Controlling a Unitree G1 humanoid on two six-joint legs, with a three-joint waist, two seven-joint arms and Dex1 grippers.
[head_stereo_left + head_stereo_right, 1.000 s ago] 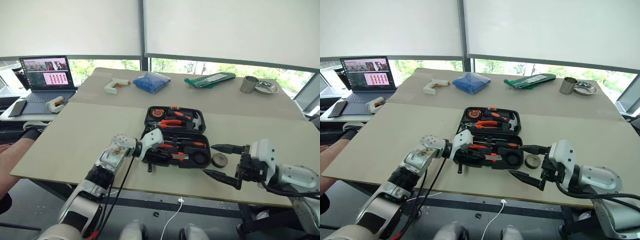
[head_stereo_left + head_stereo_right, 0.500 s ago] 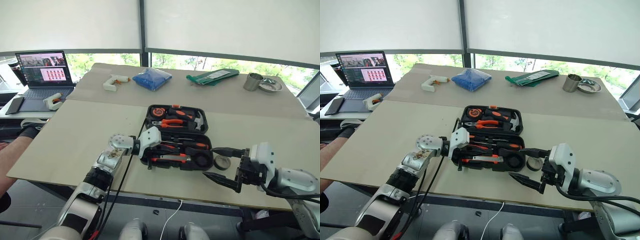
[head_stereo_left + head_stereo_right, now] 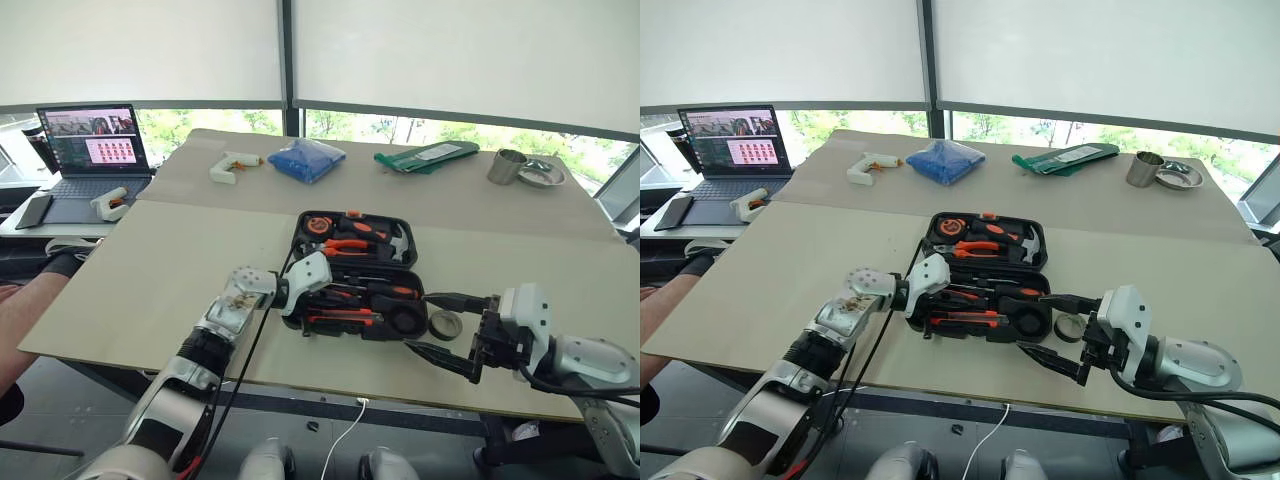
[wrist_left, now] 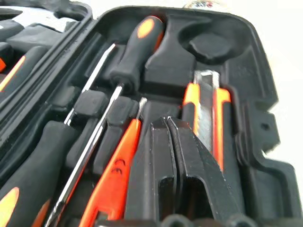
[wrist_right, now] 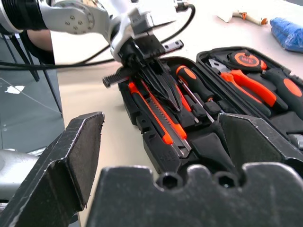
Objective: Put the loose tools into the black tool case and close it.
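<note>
The black tool case lies open in the middle of the table. Its near half holds two screwdrivers, a slim orange tester and a utility knife in the moulded slots. My left gripper is shut and empty, its tips low over the slot between the tester and the knife. A dark tape roll lies on the table just right of the case. My right gripper hangs open at the case's right end, beside the roll, holding nothing.
The case's far half holds pliers, a hammer and a tape measure. At the back lie a white glue gun, a blue bag, a green packet and a metal cup. A laptop stands at the left. A person's leg is beside the table.
My left gripper has edged a little to the right, further over the case's near half, still shut. The right gripper has stayed where it was, open.
</note>
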